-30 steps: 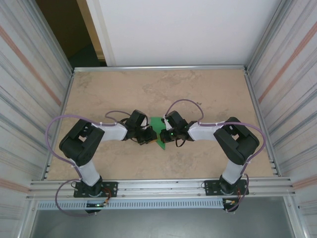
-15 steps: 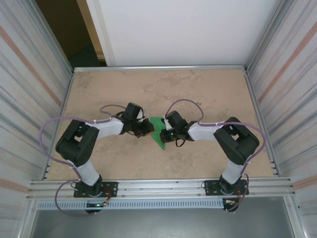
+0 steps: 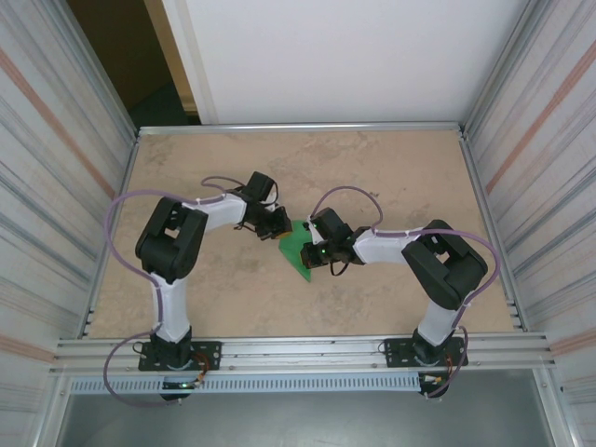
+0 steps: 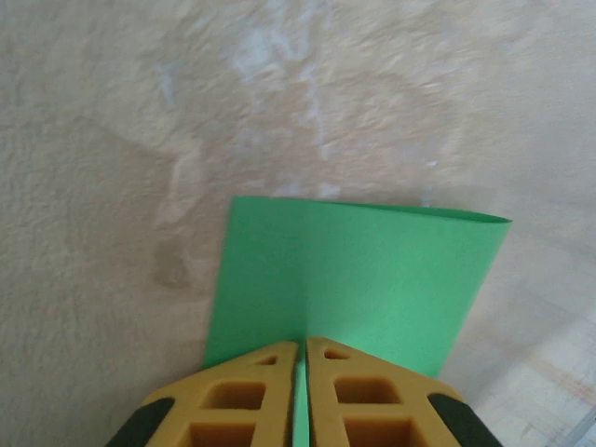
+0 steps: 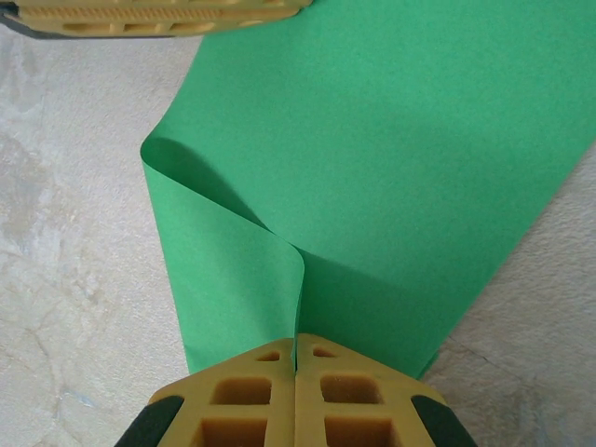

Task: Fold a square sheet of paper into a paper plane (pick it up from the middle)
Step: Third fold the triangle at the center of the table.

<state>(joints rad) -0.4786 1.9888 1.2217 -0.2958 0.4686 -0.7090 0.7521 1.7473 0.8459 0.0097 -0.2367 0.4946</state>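
The square sheet of paper [image 3: 296, 261], bright green, lies between both grippers on the table's middle. It is bent double in a loose curl, not shaped as a paper plane. My left gripper [image 3: 284, 233] is nearly shut at the sheet's far-left edge. In the left wrist view the paper [image 4: 354, 279] spreads out ahead of its yellow fingertips [image 4: 265, 368]. My right gripper [image 5: 295, 340] is shut on a soft fold of the paper [image 5: 400, 140], with one flap curling left. The left gripper's fingers [image 5: 158, 14] show at the top of that view.
The beige marbled tabletop [image 3: 391, 177] lies below, framed by aluminium rails [image 3: 298, 128] and corrugated side walls. Both arms bend inward, with their elbows [image 3: 172, 242] [image 3: 447, 261] out to the sides. Purple cables loop over each forearm.
The left arm has swung its elbow up and inward, and its gripper has moved farther away toward the paper's edge. The right gripper has stayed put, still holding the fold.
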